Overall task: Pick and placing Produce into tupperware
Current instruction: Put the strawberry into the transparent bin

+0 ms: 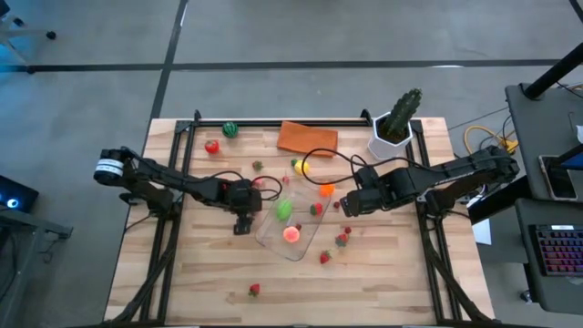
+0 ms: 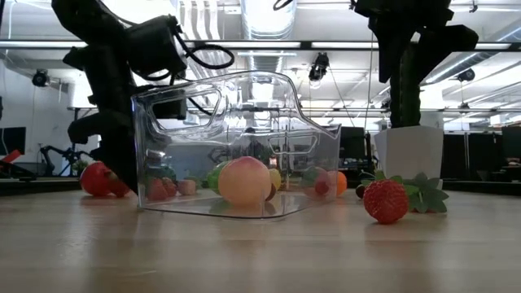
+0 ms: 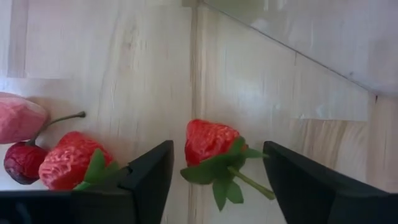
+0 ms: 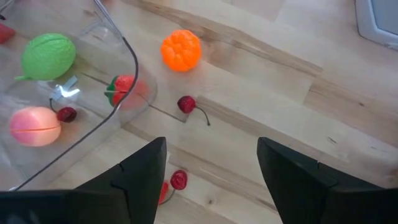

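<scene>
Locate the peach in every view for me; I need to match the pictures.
High view: peach inside the tupperware, table centre.
Low view: mid-picture, behind the clear wall.
Left wrist view: not in it.
Right wrist view: in the tupperware, beside a cherry.
Shared landmark: the tupperware.

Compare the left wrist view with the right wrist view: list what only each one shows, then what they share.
Only the left wrist view: a strawberry on the wood between the open fingers of the left end effector, a second strawberry and a dark cherry off to one side.

Only the right wrist view: a green fruit and a peach in the tupperware, an orange and a loose cherry outside it, and the open right end effector.

Both: the wooden table and the tupperware.
</scene>
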`<state>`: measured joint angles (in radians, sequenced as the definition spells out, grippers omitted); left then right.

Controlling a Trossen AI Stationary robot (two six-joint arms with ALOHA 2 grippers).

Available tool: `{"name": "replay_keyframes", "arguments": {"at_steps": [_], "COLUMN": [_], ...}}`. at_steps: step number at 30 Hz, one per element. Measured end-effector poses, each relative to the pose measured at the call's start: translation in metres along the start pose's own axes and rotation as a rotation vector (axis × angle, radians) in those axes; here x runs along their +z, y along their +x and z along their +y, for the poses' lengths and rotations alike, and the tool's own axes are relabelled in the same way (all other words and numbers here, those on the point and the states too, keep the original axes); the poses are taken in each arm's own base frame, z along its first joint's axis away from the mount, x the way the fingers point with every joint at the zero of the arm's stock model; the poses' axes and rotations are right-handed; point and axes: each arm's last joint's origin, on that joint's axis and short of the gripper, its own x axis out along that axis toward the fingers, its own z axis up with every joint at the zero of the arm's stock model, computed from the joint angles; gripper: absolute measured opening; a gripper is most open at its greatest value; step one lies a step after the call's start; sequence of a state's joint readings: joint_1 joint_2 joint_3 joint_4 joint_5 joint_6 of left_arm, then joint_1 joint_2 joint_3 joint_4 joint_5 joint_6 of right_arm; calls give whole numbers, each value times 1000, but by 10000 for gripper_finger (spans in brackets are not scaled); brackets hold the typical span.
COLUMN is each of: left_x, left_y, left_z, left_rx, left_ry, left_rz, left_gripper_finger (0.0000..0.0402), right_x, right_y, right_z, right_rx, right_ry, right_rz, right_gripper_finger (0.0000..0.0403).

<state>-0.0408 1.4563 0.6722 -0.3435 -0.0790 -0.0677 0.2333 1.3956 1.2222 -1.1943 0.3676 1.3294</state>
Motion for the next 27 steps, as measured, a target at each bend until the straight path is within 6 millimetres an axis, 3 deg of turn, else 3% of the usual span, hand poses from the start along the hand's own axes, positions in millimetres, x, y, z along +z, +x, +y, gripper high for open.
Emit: {"name": "replay_keyframes", "arguments": {"at_steps": [17, 23, 27], "left_x": [0, 9, 19], "left_y": [6, -6, -26], "left_z": [0, 1, 2], "left_rx": [1, -2, 17], "left_ry": [-32, -88, -92], "left_rz": [13, -30, -55], "left_gripper_finger": [128, 120, 123], "right_x": [0, 0, 0], "right_y": [0, 0, 0], "right_z": [0, 0, 1], "right_rx": [2, 2, 3], "right_ry": [23, 34, 34], "right_rz": [0, -1, -1], "right_gripper_finger": [240, 242, 238]}}
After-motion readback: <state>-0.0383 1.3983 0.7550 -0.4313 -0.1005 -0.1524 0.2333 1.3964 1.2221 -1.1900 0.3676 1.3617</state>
